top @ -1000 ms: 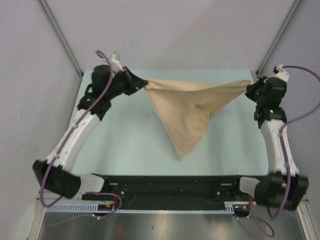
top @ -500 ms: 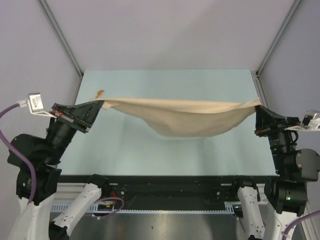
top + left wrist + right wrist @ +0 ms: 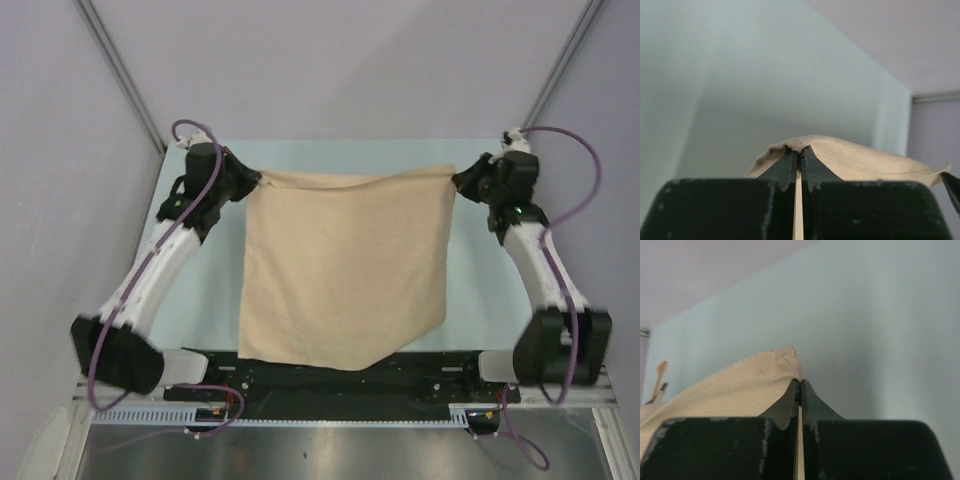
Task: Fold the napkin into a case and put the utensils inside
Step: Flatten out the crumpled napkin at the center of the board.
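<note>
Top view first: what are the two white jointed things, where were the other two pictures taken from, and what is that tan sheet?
The top view comes from a fixed camera above and behind two white robot arms, which are bolted at the near edge of a pale blue-green table. Each arm ends in a black two-finger gripper. The left gripper and the right gripper are each shut on a far corner of the plain beige-tan cloth napkin, which is stretched between them and spreads towards the bases. It does not lie flat but hangs from the grippers. The other two pictures come from a camera on each wrist, looking along the closed fingers at the pinched corner. In the right wrist view two slim utensils, one orange-tan and one darker, show at the left edge beyond the cloth.
</note>
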Tool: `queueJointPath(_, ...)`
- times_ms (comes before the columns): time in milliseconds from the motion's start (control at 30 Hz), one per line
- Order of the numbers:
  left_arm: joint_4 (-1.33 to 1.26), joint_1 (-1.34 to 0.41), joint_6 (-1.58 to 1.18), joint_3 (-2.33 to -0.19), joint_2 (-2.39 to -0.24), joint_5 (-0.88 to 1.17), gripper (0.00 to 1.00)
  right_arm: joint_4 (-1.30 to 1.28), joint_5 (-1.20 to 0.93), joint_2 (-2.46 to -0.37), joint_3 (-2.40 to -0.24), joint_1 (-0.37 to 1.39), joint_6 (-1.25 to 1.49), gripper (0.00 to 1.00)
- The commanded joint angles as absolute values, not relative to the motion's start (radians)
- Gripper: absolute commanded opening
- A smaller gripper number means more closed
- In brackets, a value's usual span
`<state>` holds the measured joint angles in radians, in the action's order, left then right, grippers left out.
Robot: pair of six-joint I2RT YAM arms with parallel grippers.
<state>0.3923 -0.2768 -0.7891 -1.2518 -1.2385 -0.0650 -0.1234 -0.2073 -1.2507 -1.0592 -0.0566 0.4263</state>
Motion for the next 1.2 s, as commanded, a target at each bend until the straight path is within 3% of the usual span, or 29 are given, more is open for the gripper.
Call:
queueJointPath(0, 0.338, -0.169, -0.899, -1.348, -1.603, -0.065, 0.00, -0.063, -0.179, -1.713, -1.315, -0.023, 0.393, 0.03)
queueJointPath(67, 0.210, -0.134, -0.871, -1.437, -1.746, -0.008, 0.15, -0.118, -0.207, -1.872, -1.540, -0.025, 0.414, 0.10)
queueJointPath(100, 0.224, -0.123, -0.867, -1.501, -1.879, -0.008, 0.28, -0.117, -0.206, -1.990, -1.596, -0.023, 0.419, 0.29)
queueJointPath(167, 0.276, -0.103, -0.819, -1.697, -2.003, 0.049, 0.42, -0.194, -0.209, -2.110, -1.812, -0.025, 0.439, 0.35)
queueJointPath(200, 0.316, -0.094, -0.801, -1.763, -2.075, 0.061, 0.56, -0.233, -0.206, -2.149, -1.875, -0.018, 0.437, 0.43)
queueJointPath(267, 0.443, -0.095, -0.752, -1.877, -2.091, 0.054, 0.64, -0.363, -0.158, -2.216, -1.989, -0.006, 0.381, 0.52)
queueJointPath(367, 0.436, -0.104, -0.719, -1.768, -1.993, 0.005, 0.70, -0.451, -0.055, -2.182, -1.921, 0.029, 0.330, 0.58)
queueJointPath(567, 0.190, -0.113, -0.750, -1.328, -1.760, 0.118, 0.60, -0.346, -0.028, -1.962, -1.617, 0.098, 0.334, 0.61)
queueJointPath(900, 0.140, -0.400, -0.800, -0.919, -1.514, 0.159, 0.61, -0.443, 0.182, -1.524, -1.028, 0.123, 0.445, 0.61)
queueJointPath(1000, 0.117, -0.414, -0.816, -0.798, -1.442, 0.134, 0.59, -0.390, 0.045, -1.383, -0.821, 0.028, 0.453, 0.62)
queueJointPath(1167, 0.091, -0.425, -0.815, -0.663, -1.300, 0.136, 0.59, -0.387, -0.084, -1.269, -0.674, -0.057, 0.469, 0.65)
